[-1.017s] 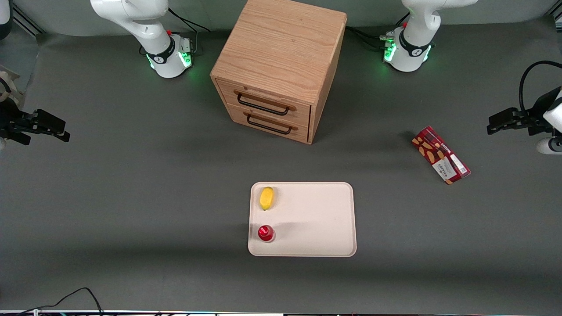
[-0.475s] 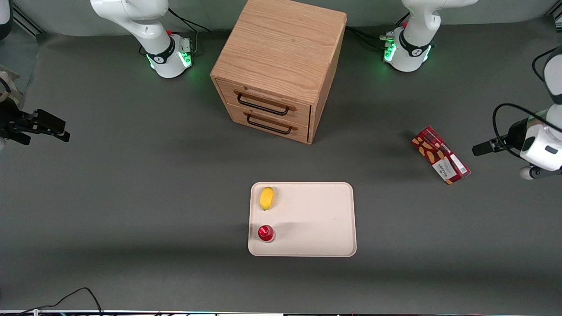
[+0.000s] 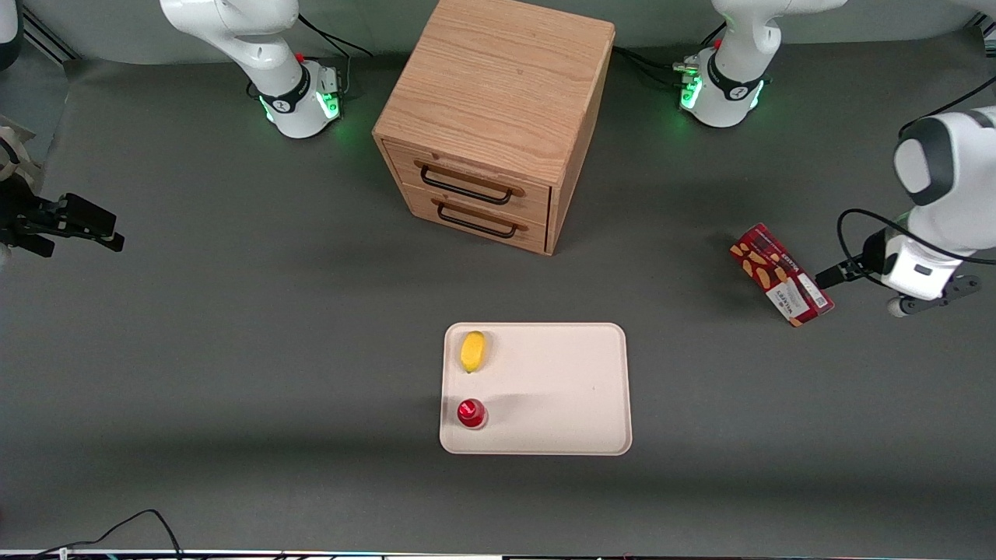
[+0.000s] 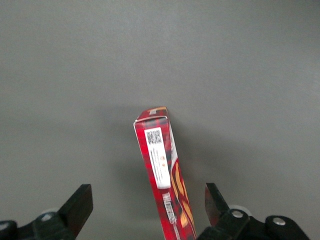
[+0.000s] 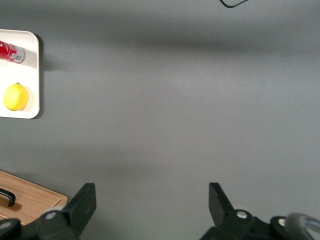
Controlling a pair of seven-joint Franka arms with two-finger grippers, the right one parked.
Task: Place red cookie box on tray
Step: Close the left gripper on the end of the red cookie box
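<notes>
While the box (image 3: 780,274) lies on the table toward the working arm's end, well apart from the tray (image 3: 576,389), the gripper (image 4: 145,210) hovers just beside it. Fingers spread wide, holding nothing.

Red cookie box (image 3: 780,274) lying on its long narrow side on the grey table (image 3: 233,350), right of frame, angled. Gripper (image 3: 826,276) hanging just beside its label end. Cream tray (image 3: 560,389) sitting lower centre, carrying a lemon (image 3: 472,351) and a red can (image 3: 471,413). Wooden drawer cabinet (image 3: 498,117) standing upper centre.
</notes>
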